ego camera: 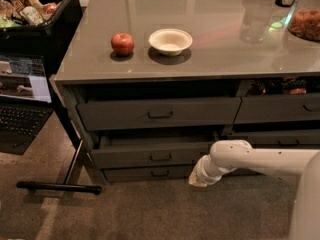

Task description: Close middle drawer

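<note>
Glossy worktop (215,59); claw (198,180) beside bottom drawer (130,174)

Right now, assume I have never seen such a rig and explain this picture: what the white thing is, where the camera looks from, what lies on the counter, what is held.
The white tube at the right is the arm of a mobile robot. Its gripper is the pale tip low by the floor, just below the right end of the middle drawer, which stands pulled out a little; so does the top drawer. There is one camera, looking down on the cabinet from the front; where it is mounted is not known. On the grey countertop sit a red apple and a white bowl. No object shows in the gripper.
</note>
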